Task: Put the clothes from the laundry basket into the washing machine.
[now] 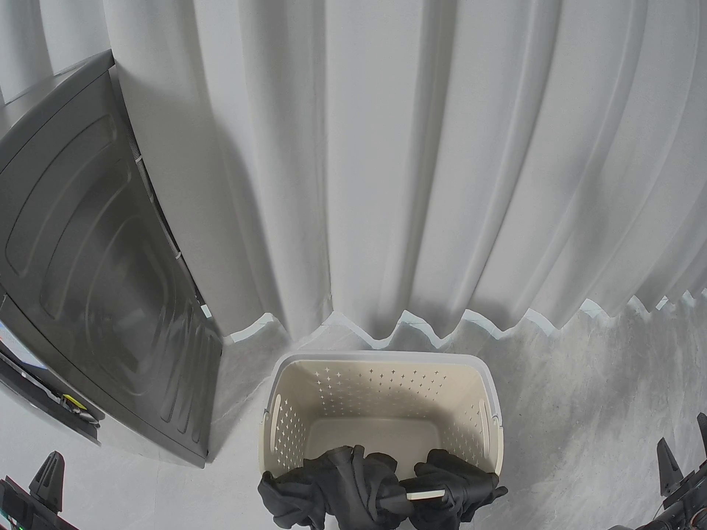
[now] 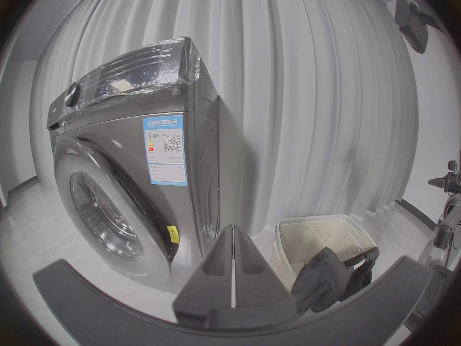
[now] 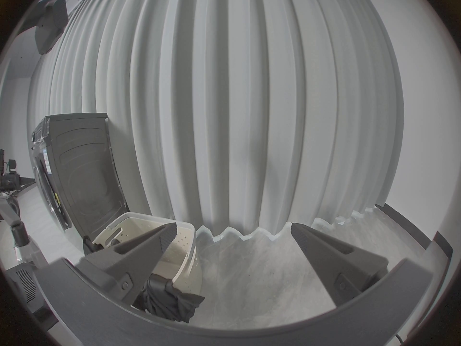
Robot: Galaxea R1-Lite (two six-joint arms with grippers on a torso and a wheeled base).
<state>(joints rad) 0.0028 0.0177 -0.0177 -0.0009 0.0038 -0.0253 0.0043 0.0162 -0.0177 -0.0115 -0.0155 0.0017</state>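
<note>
A cream laundry basket [image 1: 383,399] stands on the floor in front of me, with black clothes [image 1: 368,487] draped over its near rim. A grey washing machine [image 1: 96,274] stands to its left; its round door [image 2: 101,217] stands ajar. My left gripper [image 2: 234,265] is shut with nothing in it, low at the left [image 1: 46,480], facing the machine with the basket [image 2: 321,236] and clothes [image 2: 331,277] beside it. My right gripper [image 3: 233,236] is open and empty, low at the right [image 1: 685,447], to the right of the basket [image 3: 144,227] and clothes [image 3: 165,299].
A white pleated curtain [image 1: 412,149] hangs behind the basket and the machine. Bare grey floor [image 1: 589,391] spreads to the basket's right. A stand with equipment [image 2: 449,203] is off to one side.
</note>
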